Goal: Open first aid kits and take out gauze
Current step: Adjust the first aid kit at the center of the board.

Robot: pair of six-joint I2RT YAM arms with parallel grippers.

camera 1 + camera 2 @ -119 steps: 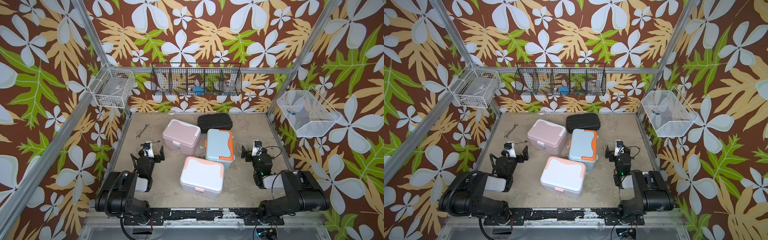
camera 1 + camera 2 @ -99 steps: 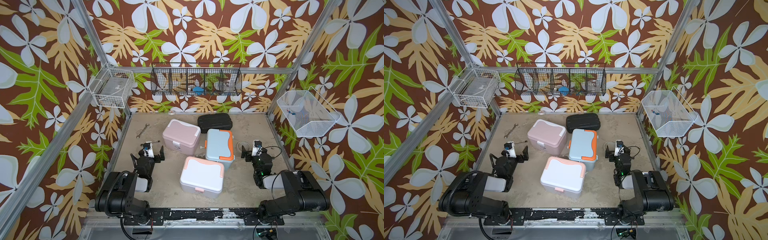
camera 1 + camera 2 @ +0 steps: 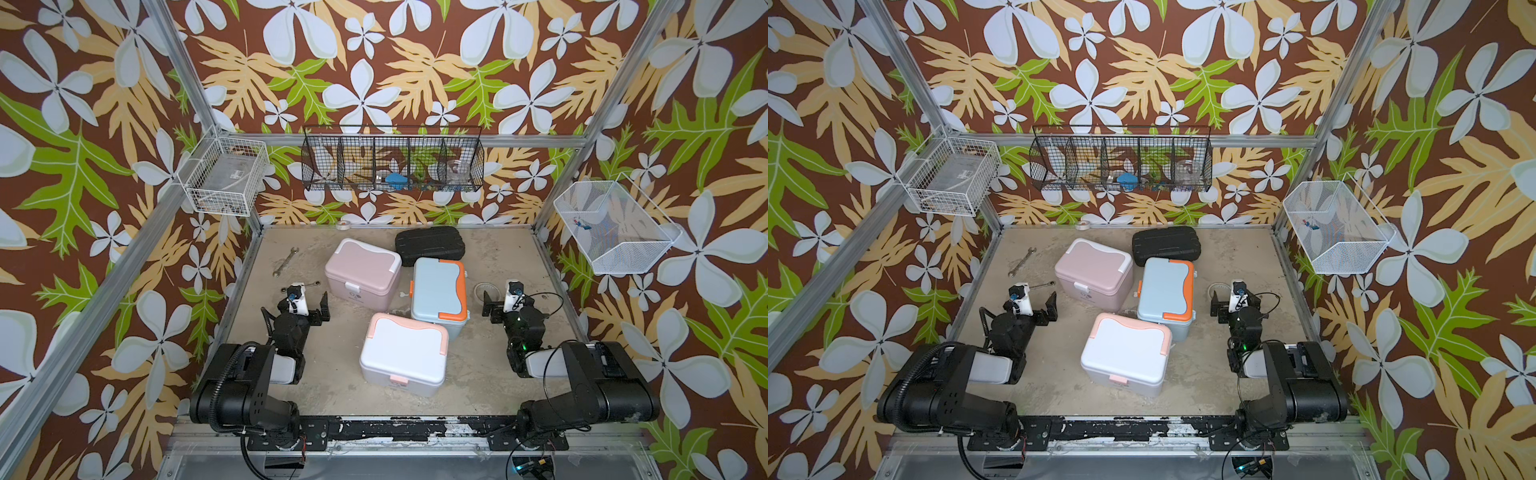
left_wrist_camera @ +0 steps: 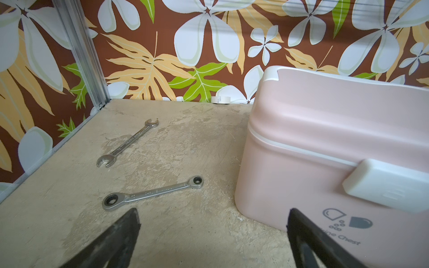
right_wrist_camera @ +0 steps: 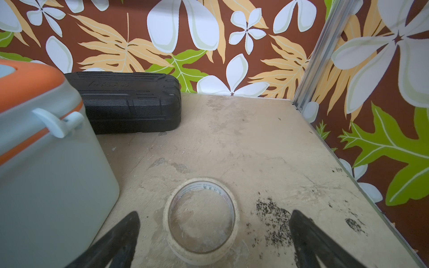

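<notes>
While all three first aid kits sit with lids down near the middle of the desk (image 3: 498, 257), each points its own way. The pink kit (image 3: 363, 270) lies farthest back on the left, its long axis running roughly side to side and slightly skewed, its white latch (image 3: 353, 286) facing the front and the left arm. Just beside it on the right, the light blue kit (image 3: 438, 291) has its long axis running front to back, with the orange band along the right and near edges of its lid. The white kit (image 3: 403, 353) lies nearest the front edge, between the two arms, its long axis side to side and a little skewed, its peach latch (image 3: 398, 378) facing the front.

Behind the light blue kit lies a flat black case (image 3: 429, 246). Two wrenches, an open-end wrench (image 4: 127, 143) and a ring wrench (image 4: 153, 193), rest left of the pink kit. The left end effector (image 4: 213, 215) hangs low with jaws spread wide and nothing between them, just beside the pink kit's front. The right end effector (image 5: 213, 215) is likewise spread wide, low over a tape roll (image 5: 201, 253) lying flat to the right of the light blue kit.
</notes>
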